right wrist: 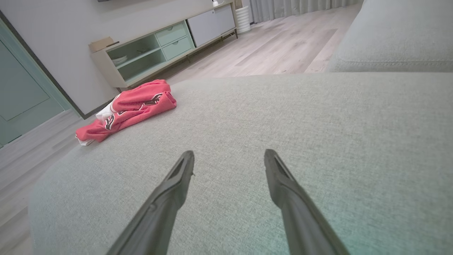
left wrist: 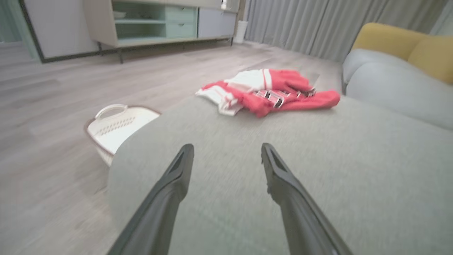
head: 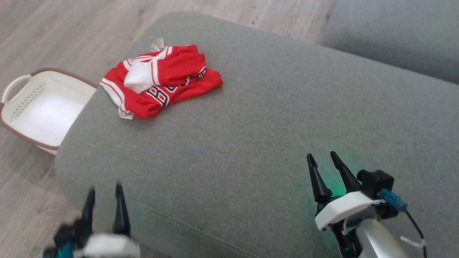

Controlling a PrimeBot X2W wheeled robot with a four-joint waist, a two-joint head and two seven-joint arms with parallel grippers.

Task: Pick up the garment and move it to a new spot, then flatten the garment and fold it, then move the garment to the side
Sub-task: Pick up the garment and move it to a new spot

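The garment [head: 161,80] is soft, crumpled cloth. The cushion [head: 251,118] beneath the jaws is matt, woven fabric. The basket [head: 27,102] looks smooth plastic, the floor [head: 64,32] matt wood.

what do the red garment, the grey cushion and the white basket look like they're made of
Red garment: soft, matte cloth, probably jersey fabric; it crumples in loose folds.
Grey cushion: woven upholstery, matte, with a fine weave and a stitched seam showing.
White basket: likely moulded plastic, smooth, with rows of holes and a brown rim.
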